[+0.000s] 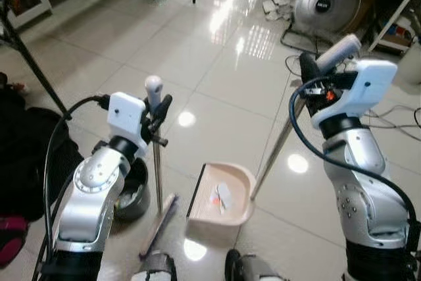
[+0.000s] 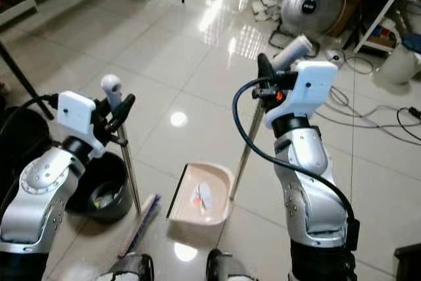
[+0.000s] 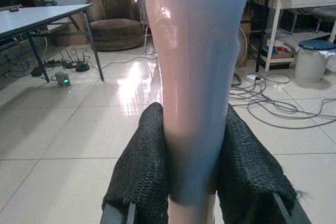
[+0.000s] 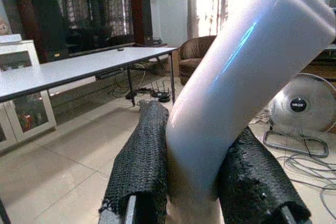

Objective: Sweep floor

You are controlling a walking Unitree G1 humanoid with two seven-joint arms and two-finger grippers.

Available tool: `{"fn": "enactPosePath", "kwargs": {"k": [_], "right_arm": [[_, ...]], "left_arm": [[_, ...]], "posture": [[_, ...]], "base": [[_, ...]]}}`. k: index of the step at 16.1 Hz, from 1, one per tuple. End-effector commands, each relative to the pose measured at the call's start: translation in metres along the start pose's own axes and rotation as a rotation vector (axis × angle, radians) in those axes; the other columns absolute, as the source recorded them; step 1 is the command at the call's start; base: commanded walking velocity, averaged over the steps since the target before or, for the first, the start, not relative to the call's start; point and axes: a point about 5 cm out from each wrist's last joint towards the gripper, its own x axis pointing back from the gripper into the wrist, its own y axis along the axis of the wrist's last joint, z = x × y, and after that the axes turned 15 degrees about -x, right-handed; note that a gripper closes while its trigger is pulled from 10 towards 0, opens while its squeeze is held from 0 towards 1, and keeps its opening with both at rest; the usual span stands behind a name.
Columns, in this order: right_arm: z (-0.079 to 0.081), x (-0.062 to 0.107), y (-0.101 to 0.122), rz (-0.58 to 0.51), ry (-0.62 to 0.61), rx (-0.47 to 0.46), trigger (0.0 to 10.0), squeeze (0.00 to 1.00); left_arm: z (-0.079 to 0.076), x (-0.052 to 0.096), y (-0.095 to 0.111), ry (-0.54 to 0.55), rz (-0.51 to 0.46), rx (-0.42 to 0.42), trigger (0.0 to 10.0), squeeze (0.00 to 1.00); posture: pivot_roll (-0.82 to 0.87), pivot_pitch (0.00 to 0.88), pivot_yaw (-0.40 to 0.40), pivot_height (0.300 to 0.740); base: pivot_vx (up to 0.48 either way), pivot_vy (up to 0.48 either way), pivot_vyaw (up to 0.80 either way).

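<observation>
The left gripper (image 1: 160, 111) has its jaws clenched on the pale grip of the broom handle (image 1: 153, 89), with the black fingers (image 3: 142, 166) pressed against both sides of it. Straight below the jaws the thin metal pole drops to the broom head (image 1: 158, 224), which rests on the tiled floor (image 1: 197, 64).

The right gripper (image 2: 266, 74) has its jaws grasping the white grip of the dustpan handle (image 2: 293, 51). From these jaws the pole slants down and inward to the pink dustpan (image 1: 220, 195), which sits on the floor just beside the broom head. A few scraps of litter (image 1: 219, 197) lie inside the pan.

Below and outside the left jaws stands a dark bin (image 2: 102, 192).

Farther off, beyond the right jaws, a floor fan (image 1: 327, 1) stands among loose cables (image 2: 368, 106). A white surface on black legs (image 4: 79, 69) stands beyond the left jaws.
</observation>
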Motion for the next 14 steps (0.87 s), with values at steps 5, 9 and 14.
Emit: {"fn": "enactPosePath", "kwargs": {"k": [5,9,14], "right_arm": [[0.002,0.001,0.014,-0.054,-0.003,-0.035,10.0,0.0],[-0.001,0.001,0.023,-0.087,-0.01,-0.065,10.0,0.0],[-0.002,-0.003,0.035,-0.113,0.002,-0.091,10.0,0.0]], "left_arm": [[0.0,0.003,0.006,-0.022,-0.018,-0.027,10.0,0.0],[0.0,0.004,0.005,-0.035,-0.014,-0.035,10.0,0.0],[0.002,0.006,0.0,-0.03,0.021,-0.039,10.0,0.0]], "posture": [[0.01,0.074,-0.041,0.74],[0.01,0.067,-0.035,0.74],[0.01,0.065,-0.031,0.74]], "base": [[-0.282,0.0,0.0],[-0.276,0.0,0.0],[0.0,0.0,0.0]]}}
